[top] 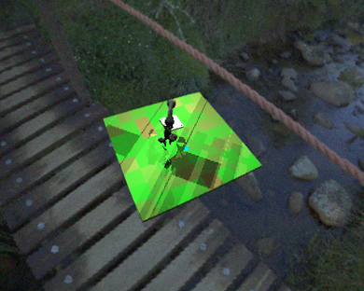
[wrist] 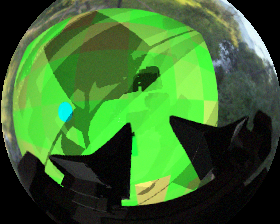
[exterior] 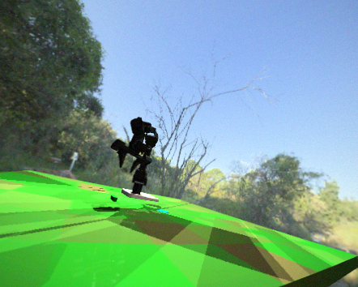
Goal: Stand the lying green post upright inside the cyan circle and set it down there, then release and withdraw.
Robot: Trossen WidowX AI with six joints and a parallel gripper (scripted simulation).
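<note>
The green post (top: 168, 164) (exterior: 113, 198) is a small dark green piece lying on the green patchwork table top (top: 148, 187) (exterior: 81, 251), towards the front of the arm. In the wrist view it looks like the small green shape between the fingers. The cyan circle (top: 186, 148) (exterior: 164, 211) (wrist: 64, 111) is a small flat mark to the right of the arm's base, apart from the post. My gripper (top: 164, 142) (exterior: 120, 159) (wrist: 150, 122) hangs above the table, pointing down, roughly over the post. Its fingers stand partly open with the post showing between them.
The arm's white base plate (top: 176, 123) (exterior: 142, 196) sits near the back of the table. The table top ends in sharp edges on all sides. Beyond it lie a plank bridge (top: 40, 190), a rope (top: 261, 100) and a rocky stream.
</note>
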